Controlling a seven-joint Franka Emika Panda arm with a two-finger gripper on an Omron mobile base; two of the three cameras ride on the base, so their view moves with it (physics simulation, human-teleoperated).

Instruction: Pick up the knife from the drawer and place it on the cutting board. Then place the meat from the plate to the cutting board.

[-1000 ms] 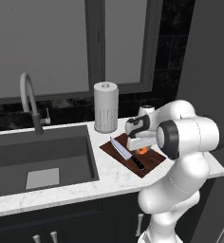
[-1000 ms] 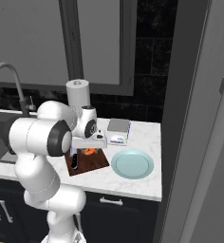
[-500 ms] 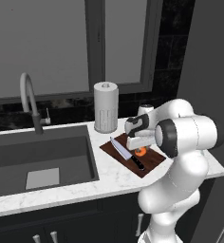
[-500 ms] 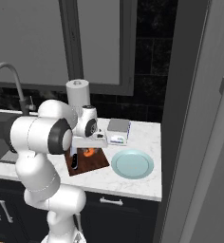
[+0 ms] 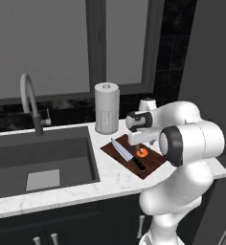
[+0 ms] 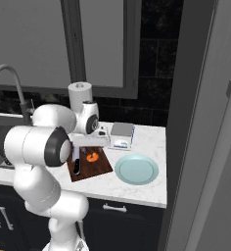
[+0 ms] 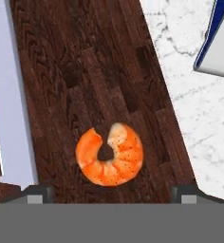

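From the left base view, the knife (image 5: 128, 154) lies along the cutting board (image 5: 151, 164) on the counter (image 5: 110, 179), blade toward the grey canister (image 5: 107, 108), black handle toward the near edge. The meat (image 5: 141, 152) sits on the board just beside the knife, under the tool (image 5: 136, 139).

From the right base view, the board (image 6: 100, 167) carries the meat (image 6: 92, 157) near its middle, and the pale blue plate (image 6: 136, 169) stands bare just beside the board. The tool (image 6: 88, 142) hovers above the meat.

In the hand view, the tool (image 7: 112, 193) stands wide, its two tips (image 7: 36, 193) apart on either side of the meat (image 7: 110, 155) and touching nothing; the meat rests flat on the wood (image 7: 85, 85), with the knife blade (image 7: 12, 109) along one side.

Both things appear delivered, so the step in hand looks like the release and retreat. Doing it well means lifting straight away from the board with the tips kept wide, so neither one drags the slice or nudges the blade.
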